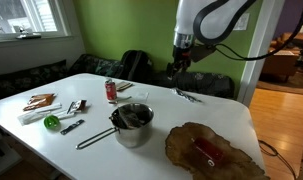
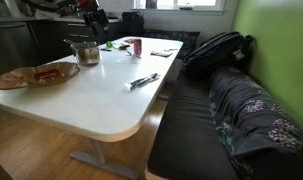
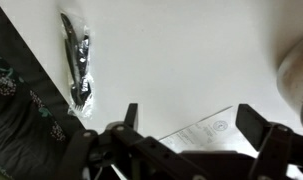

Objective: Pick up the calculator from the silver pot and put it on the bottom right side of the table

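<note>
Jaws spread wide and empty, hovering over the bench far edge by wrapped cutlery. Calculator apparently lies in the silver pot, at 3 o'clock from the jaws. Grasp and placement both left to do.

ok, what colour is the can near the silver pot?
Red. The can shows best in an exterior view.
</note>
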Robot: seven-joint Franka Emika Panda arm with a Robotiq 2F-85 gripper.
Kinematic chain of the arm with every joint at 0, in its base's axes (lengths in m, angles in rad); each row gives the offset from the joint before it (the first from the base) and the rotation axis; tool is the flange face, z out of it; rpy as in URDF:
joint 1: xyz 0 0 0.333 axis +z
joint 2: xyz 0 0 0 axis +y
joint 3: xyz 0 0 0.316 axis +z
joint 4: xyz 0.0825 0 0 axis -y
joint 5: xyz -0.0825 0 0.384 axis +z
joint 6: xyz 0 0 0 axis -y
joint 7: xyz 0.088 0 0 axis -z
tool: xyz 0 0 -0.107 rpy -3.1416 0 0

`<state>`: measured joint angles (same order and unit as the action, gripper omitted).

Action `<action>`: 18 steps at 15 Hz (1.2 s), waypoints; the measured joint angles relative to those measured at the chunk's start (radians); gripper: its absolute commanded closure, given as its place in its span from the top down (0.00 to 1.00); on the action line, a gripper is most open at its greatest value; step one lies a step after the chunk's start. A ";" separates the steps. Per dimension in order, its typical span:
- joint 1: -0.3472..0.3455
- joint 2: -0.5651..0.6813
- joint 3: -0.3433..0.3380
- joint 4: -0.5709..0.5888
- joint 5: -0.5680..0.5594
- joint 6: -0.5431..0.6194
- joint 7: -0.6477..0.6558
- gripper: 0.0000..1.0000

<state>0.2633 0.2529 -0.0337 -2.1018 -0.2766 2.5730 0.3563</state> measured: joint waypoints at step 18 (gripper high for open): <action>0.300 0.317 0.018 0.403 -0.113 -0.142 0.477 1.00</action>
<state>0.5632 0.5703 -0.0157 -1.6987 -0.3893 2.4313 0.8331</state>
